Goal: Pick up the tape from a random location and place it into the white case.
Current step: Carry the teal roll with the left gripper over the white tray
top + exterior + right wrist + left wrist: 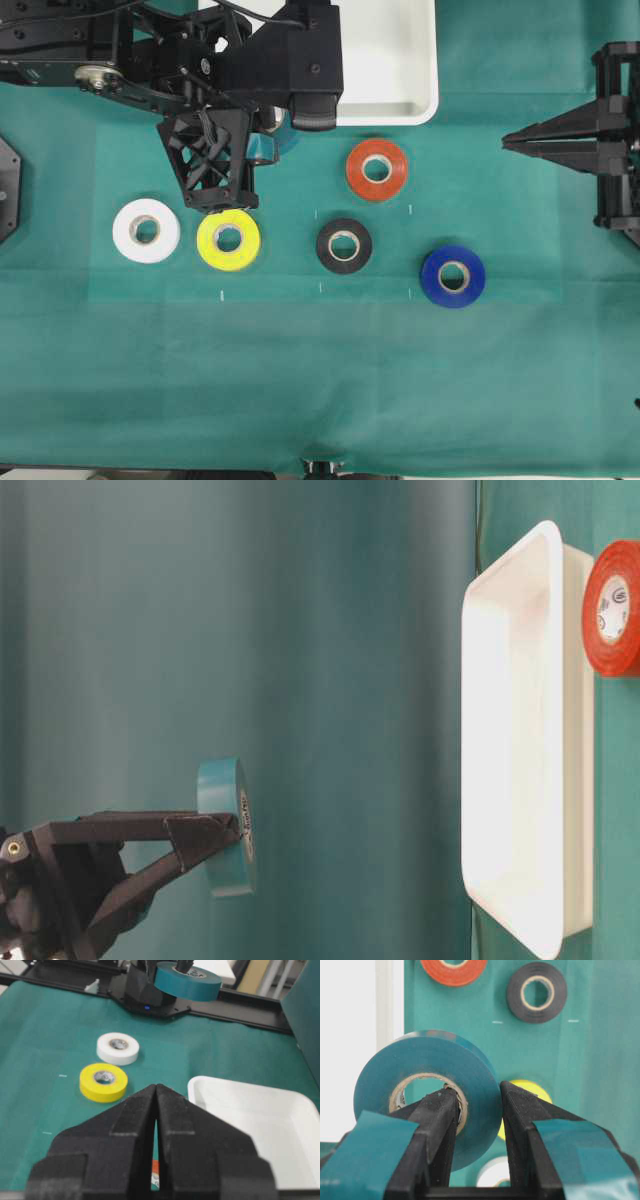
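The tape (427, 1085) is held off the desk (320, 380) by the left gripper (477, 1102); one finger (437, 1125) sits inside the pale core and the other presses the outer face, so the jaws are narrowed onto the roll's wall; in the table-level view the roll hangs clear of the cloth, short of the case (520, 740). The left arm reaches in from the upper left of the overhead view, its wrist bent so the gripper points downward near the case's lower-left corner; the case (400, 70) lies at the top centre. Below on the cloth lie the white roll (146, 231), yellow roll (228, 240), black roll (344, 245), blue roll (452, 276) and orange roll (377, 169), all apart from one another. The right gripper (156, 1110) rests at the right edge, level, its fingers pressed together and holding nothing.
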Controlling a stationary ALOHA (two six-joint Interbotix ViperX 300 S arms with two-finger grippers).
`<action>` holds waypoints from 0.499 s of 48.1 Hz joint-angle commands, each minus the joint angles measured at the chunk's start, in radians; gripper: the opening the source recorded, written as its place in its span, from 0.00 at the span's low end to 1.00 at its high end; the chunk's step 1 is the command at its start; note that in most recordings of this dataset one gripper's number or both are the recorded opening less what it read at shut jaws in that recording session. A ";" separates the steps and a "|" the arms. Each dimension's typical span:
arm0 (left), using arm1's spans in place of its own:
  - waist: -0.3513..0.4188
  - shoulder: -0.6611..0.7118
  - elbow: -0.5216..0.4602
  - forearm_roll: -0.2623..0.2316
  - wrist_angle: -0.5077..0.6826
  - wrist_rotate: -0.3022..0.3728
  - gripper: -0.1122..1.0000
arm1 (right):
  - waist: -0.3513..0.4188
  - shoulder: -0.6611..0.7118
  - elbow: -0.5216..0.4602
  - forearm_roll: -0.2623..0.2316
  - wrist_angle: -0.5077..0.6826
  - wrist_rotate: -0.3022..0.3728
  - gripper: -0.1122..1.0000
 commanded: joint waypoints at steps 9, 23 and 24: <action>0.002 -0.031 -0.009 0.006 -0.011 0.003 0.30 | 0.000 0.005 -0.025 0.002 -0.005 0.002 0.10; 0.064 -0.031 -0.011 0.012 -0.008 0.041 0.30 | 0.000 0.005 -0.026 0.000 -0.005 0.002 0.10; 0.071 -0.031 -0.011 0.012 -0.008 0.049 0.30 | 0.000 0.006 -0.026 0.000 -0.005 0.002 0.10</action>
